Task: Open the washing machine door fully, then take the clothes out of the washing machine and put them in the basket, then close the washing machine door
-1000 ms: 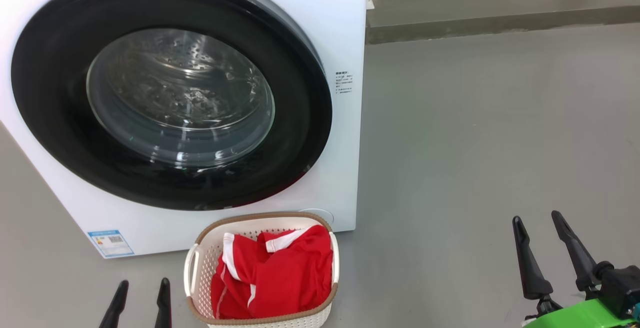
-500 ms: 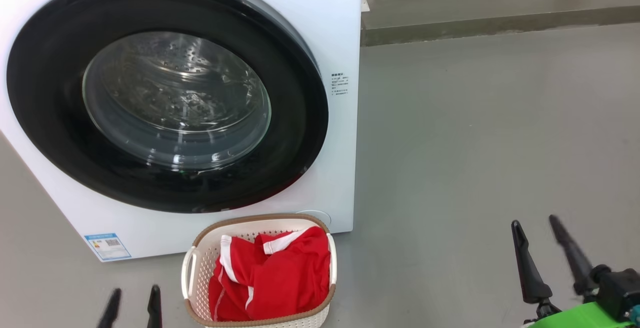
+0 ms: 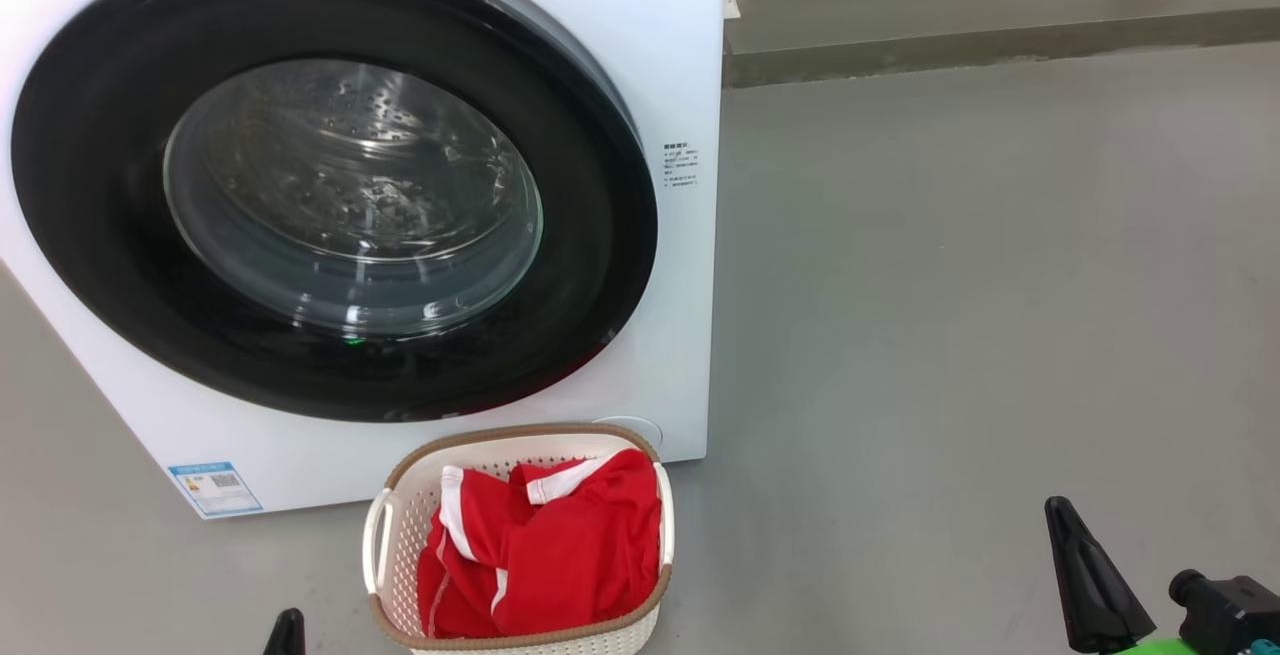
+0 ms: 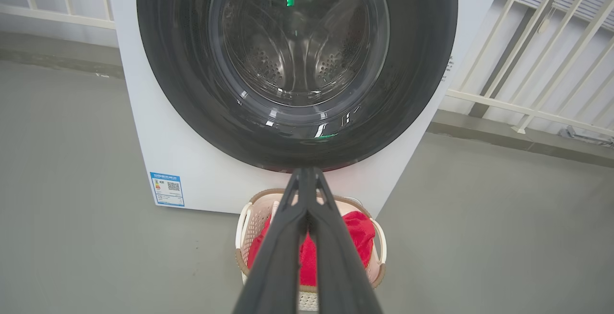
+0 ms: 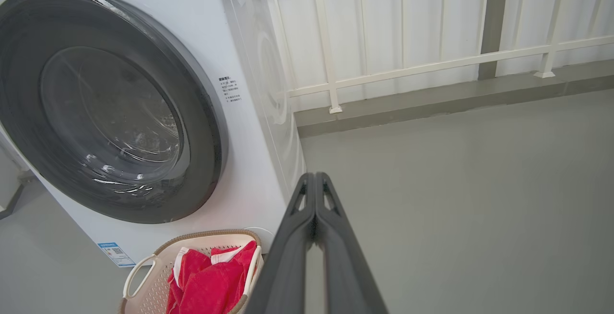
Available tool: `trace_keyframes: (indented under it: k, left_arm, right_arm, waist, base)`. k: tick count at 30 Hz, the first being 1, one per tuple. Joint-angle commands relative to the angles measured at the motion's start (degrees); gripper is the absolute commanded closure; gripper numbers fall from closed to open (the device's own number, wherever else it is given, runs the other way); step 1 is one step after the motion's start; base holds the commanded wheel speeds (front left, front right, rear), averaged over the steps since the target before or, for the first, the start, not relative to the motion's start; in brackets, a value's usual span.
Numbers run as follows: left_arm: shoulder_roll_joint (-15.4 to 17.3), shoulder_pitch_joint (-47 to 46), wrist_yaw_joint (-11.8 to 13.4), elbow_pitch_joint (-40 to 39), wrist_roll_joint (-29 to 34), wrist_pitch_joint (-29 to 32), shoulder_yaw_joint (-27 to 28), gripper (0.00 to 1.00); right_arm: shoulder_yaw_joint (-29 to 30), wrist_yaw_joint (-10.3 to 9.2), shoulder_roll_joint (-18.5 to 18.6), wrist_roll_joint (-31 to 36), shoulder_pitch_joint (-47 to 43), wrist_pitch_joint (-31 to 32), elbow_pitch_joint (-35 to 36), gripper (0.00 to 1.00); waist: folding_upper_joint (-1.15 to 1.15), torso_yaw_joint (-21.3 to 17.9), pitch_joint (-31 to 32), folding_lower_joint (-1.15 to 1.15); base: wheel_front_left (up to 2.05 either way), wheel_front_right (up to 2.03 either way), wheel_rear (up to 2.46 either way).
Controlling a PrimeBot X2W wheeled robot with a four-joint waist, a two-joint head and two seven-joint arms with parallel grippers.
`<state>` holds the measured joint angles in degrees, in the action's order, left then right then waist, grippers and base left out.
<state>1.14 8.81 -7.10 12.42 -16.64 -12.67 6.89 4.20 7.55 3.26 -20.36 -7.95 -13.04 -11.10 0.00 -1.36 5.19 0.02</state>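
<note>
Closed flush: washing machine door (image 3: 335,190) on washing machine (image 3: 680,35). All clothes (image 3: 550,555) piled in basket (image 3: 392,545) (red, white trim), which sits on floor (image 3: 950,285) just before machine, below door. Fingers of left gripper (image 4: 306,175) pressed together, holding nothing; right gripper (image 5: 314,177) likewise, above floor right of machine.

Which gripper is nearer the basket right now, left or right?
Left. The left gripper sits just off the left side of the basket, shut and apart from it. The right gripper is far out over the grey floor to the basket's right, also shut.
</note>
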Motion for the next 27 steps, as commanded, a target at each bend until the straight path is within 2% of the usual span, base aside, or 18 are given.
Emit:
trace_keyframes:
  k: [1,27]
  left_arm:
    - [0.7,-1.48,-0.03,-1.16,-2.11,0.47,0.16,1.0]
    - [0.93,-4.42,-0.11,-0.61,-18.2,4.49,-0.02,1.0]
  right_arm:
    - [0.23,-0.01,0.53,-1.91,2.17,0.32,1.25,1.0]
    - [0.66,-0.02,0.33,-17.22,4.8,4.5,0.36,1.0]
  waist:
    - [0.0,0.03,-0.17,-0.01]
    - [0.0,0.32,-1.34,-0.02]
  base:
    - [0.0,0.0,0.0]
    - [0.0,0.0,0.0]
